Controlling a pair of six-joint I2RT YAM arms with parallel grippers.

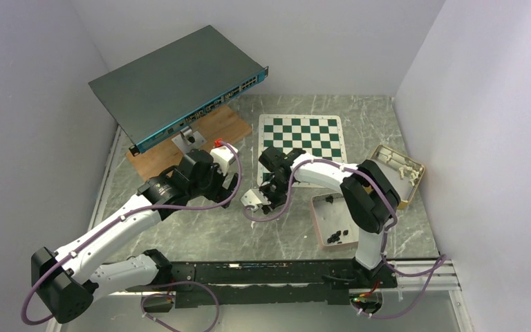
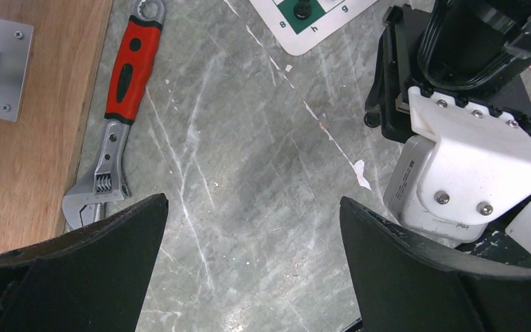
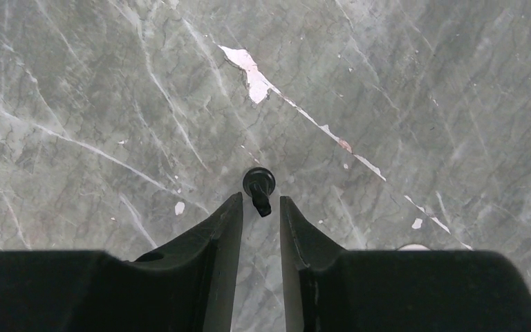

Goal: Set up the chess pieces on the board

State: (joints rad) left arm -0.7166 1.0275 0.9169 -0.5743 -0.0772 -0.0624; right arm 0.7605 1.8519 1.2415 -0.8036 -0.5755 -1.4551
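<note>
R gripper point(image 3: 261, 200) jaws nearly closed, straddling a chess piece point(image 3: 258, 185) standing on table point(image 3: 110, 104) by board's point(image 1: 301, 135) near-left corner; not clearly pinching. L gripper point(image 2: 254, 207) jaws spread wide above table.

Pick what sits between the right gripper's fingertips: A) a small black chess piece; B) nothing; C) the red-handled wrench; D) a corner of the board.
A: the right wrist view shows a small black chess piece between the narrowly parted fingers of the right gripper, over grey tabletop.
</note>
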